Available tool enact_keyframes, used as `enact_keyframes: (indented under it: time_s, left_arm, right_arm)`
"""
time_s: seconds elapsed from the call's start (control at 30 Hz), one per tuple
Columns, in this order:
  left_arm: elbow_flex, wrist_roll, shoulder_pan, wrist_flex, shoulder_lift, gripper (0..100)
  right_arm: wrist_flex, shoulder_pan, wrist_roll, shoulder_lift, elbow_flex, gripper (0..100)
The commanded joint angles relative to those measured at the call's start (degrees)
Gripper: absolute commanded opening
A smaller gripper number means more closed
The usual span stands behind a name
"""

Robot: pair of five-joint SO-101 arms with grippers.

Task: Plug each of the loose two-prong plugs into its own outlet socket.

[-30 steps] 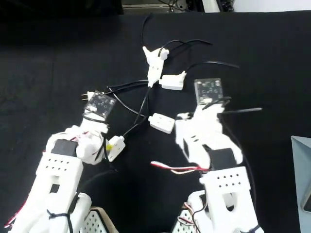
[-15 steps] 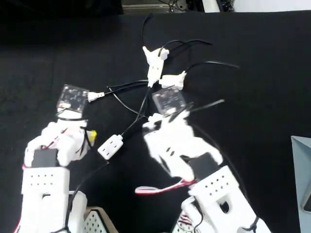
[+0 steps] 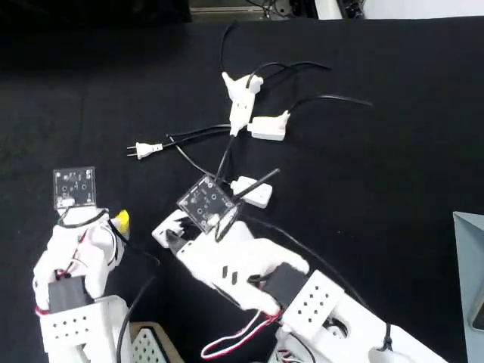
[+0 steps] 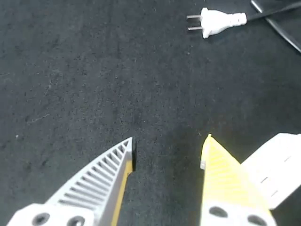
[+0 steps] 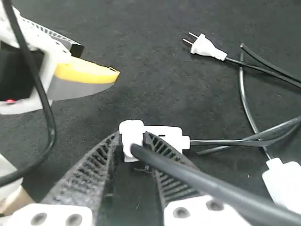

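the loose two-prong plug (image 3: 147, 149) lies flat on the black tabletop (image 3: 393, 151), its prongs pointing away from its black cord (image 3: 198, 136), and nothing touches it. nearer my arm bases than that plug lies a white outlet socket (image 5: 162, 137), flat on the tabletop with a black cord of its own. my right tool (image 5: 130, 137) is closed on another plug, held at that socket, one dark finger on each side. my left tool (image 4: 168, 141) hangs open over bare tabletop, also nearer the bases than the plug and well apart from it. its yellow finger (image 4: 225, 179) is near the socket by my right tool but not touching it. on the cord side of the plug, a second outlet socket (image 3: 253, 191) lies just beside my right wrist's camera board (image 3: 206, 203). farther along the plug's cord rests a third outlet socket (image 3: 268, 127). just beside that, another white outlet socket (image 3: 240, 98) lies with a plug already in it, farther from the bases than the plug.
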Motion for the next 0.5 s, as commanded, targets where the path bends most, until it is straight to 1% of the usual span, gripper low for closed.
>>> enact_keyframes:
  time_s: [0.0,0.3,0.47]
  left_arm:
    - [1.2,2.3,-2.5,0.4,-5.2,24]
    - [4.4,2.0,-3.4,0.4,-7.9,24]
    - [4.4,2.0,-3.4,0.4,-7.9,24]
  right_arm:
    - [-3.0,-1.2,-0.1,1.8,-0.7,1.2]
    - [-3.2,-1.2,-0.5,23.4,-11.3,1.2]
    - [-4.2,-1.1,-0.5,29.9,-15.1,1.2]
